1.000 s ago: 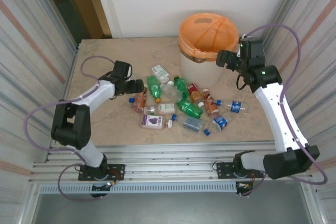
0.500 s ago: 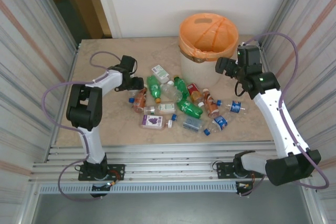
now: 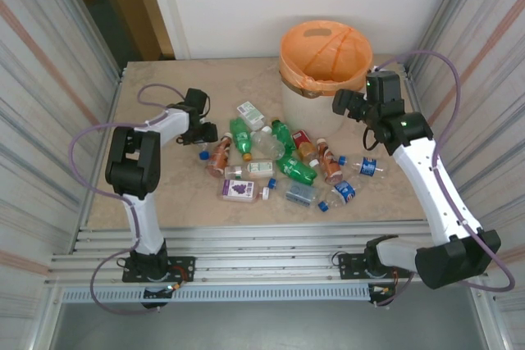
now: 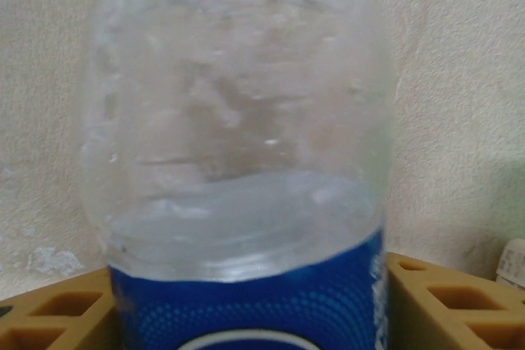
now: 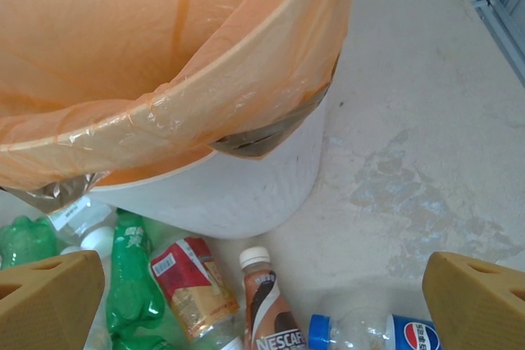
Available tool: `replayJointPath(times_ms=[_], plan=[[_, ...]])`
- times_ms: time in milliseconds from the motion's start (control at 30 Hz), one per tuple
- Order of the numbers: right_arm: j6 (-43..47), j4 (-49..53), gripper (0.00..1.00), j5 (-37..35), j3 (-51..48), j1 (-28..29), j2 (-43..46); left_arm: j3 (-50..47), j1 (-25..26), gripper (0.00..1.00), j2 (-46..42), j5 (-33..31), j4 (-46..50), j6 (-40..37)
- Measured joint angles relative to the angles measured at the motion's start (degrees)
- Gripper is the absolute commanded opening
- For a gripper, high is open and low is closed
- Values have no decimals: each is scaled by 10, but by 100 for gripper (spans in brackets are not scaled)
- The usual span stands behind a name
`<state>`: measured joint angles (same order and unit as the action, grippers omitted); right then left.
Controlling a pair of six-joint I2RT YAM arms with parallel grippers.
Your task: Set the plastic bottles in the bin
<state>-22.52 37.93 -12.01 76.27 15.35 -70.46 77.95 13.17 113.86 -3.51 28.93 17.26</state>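
Several plastic bottles, green, clear and brown, lie in a loose heap mid-table. My left gripper is low at the heap's left end. In its wrist view a clear bottle with a blue label sits between the tan fingers, which press on both sides of the label. The bin, cream with an orange bag, stands at the back. My right gripper hangs open beside its right wall, empty, above a Nescafe bottle, a green bottle and a Pepsi bottle.
Corrugated metal walls close in both sides of the table. The blue cap of the gripped bottle shows near the left gripper. Bare tabletop lies left of the heap and along the front edge.
The left jaws have narrowed onto the blue-label bottle, and the left arm's elbow swung up and right. The right gripper drifted slightly left, staying open beside the bin.
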Motion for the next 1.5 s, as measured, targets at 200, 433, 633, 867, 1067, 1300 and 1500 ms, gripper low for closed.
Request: replayJointPath(times_ms=[200,433,633,867,1067,1300,1500], plan=[[0,-3,98,2,0,4,-7,6,0,54,6,0,0,3],[0,-7,98,17,0,8,-7,-10,0,50,-14,-2,1,1],[-9,-20,98,49,0,22,-7,-71,0,50,-125,6,-6,1],[-16,-40,98,108,9,70,-26,-167,17,50,-311,25,-57,0],[-32,-85,98,186,38,129,-79,-278,82,47,-444,62,-141,-14],[-55,-146,98,307,76,177,-155,-349,116,47,-530,143,-247,-40],[-55,-178,99,373,106,228,-200,-353,129,47,-547,192,-308,-51]])
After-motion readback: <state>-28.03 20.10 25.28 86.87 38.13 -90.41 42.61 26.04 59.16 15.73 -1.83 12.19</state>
